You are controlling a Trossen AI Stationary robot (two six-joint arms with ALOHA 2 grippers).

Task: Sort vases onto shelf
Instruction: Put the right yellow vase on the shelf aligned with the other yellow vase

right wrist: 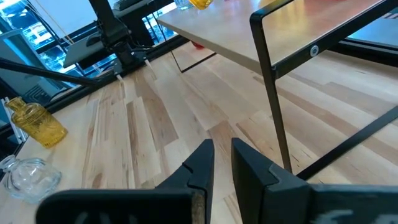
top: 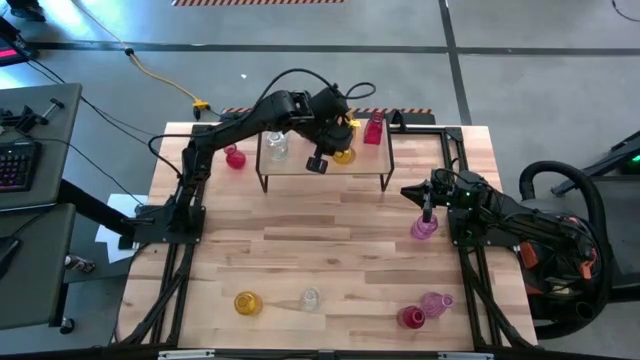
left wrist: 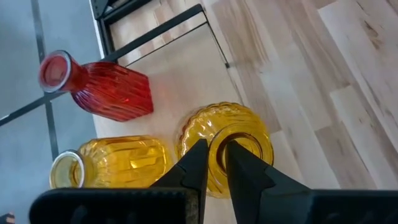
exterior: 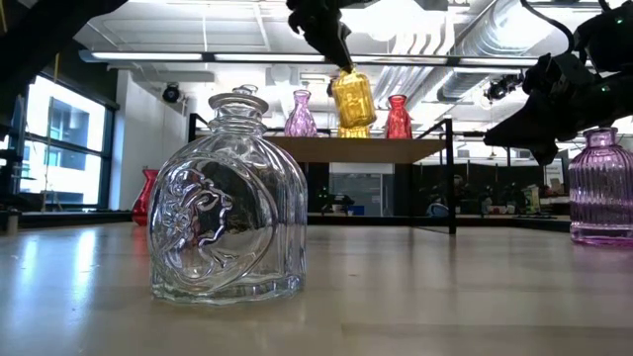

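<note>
1. The left tool (left wrist: 214,163) pinches the rim of an amber ribbed vase (left wrist: 225,146) just above the shelf (top: 325,160), at 12 o'clock on the table (top: 330,250).
2. Best to set the vase down, then spread the fingers slowly and lift straight up, clear of the neighbouring yellow vase (left wrist: 112,163).
3. The right tool (right wrist: 221,168), nearly closed and empty, waits at 3 o'clock.

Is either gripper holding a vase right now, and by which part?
Left gripper grips the round amber-yellow glass vase by its neck rim, over the shelf. Right gripper holds nothing.
</note>
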